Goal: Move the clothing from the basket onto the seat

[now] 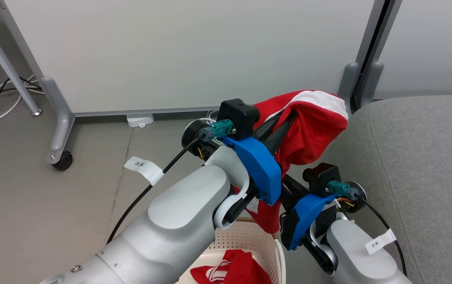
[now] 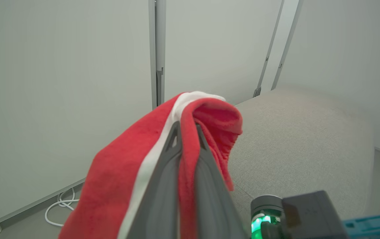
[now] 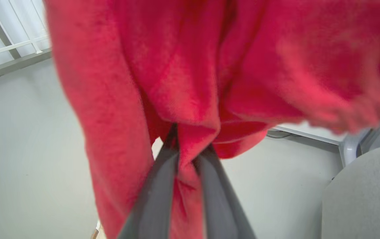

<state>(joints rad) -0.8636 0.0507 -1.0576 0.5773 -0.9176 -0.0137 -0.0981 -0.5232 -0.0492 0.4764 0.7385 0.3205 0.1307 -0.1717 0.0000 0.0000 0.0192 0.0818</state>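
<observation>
Two grippers hold one red garment (image 1: pixel 312 130) aloft above the basket (image 1: pixel 249 236), just beside the grey seat (image 1: pixel 415 165): the left gripper (image 2: pixel 186 127) pinches a white-striped fold, the right gripper (image 3: pixel 191 146) is nipped onto a lower bunch. A second red garment (image 1: pixel 234 270) lies in the basket. The carry should go best if both arms swing together over the seat, hem clear of the rim, before letting go.

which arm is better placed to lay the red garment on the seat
Left: left gripper holds the red garment high, aimed at the seat; right gripper pinches its lower hanging part.
</observation>
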